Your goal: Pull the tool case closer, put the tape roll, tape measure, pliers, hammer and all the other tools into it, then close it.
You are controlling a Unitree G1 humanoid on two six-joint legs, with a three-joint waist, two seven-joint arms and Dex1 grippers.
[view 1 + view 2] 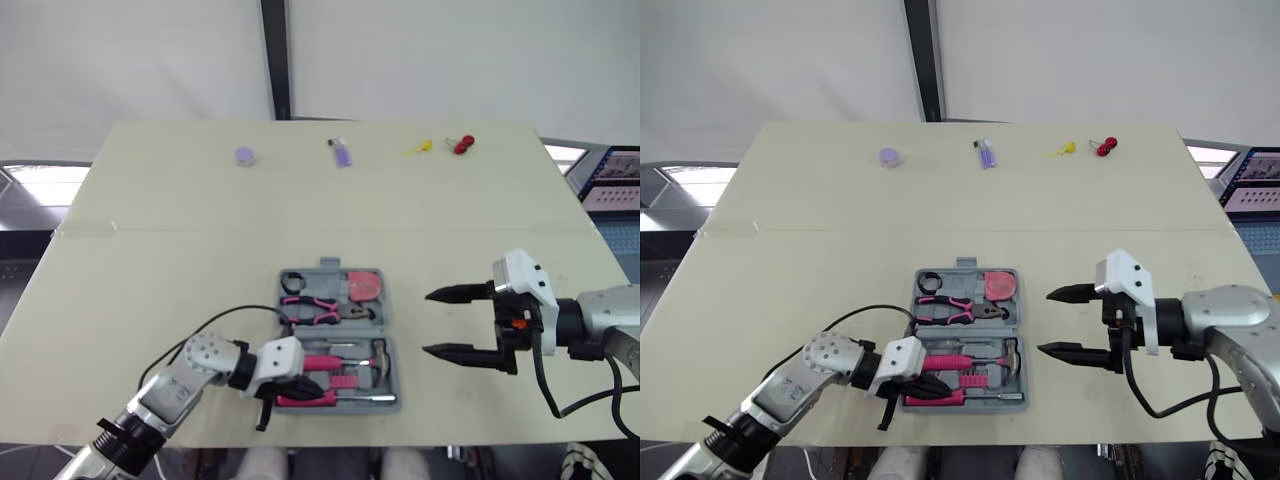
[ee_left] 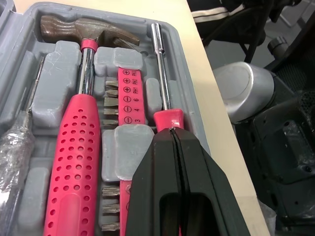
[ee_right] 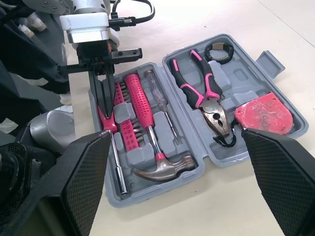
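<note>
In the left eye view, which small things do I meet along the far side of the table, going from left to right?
lilac round piece → purple oblong piece → yellow piece → red piece

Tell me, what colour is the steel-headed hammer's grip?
The hammer's grip is bright pink, dotted with small holes; clearest in the left wrist view.

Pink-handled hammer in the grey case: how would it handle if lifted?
The pink-handled steel hammer looks rigid, and its dark metal head probably makes it tip head-down. The perforated grip likely resists slipping. Nested in the moulded grey case, it shouldn't roll.
</note>
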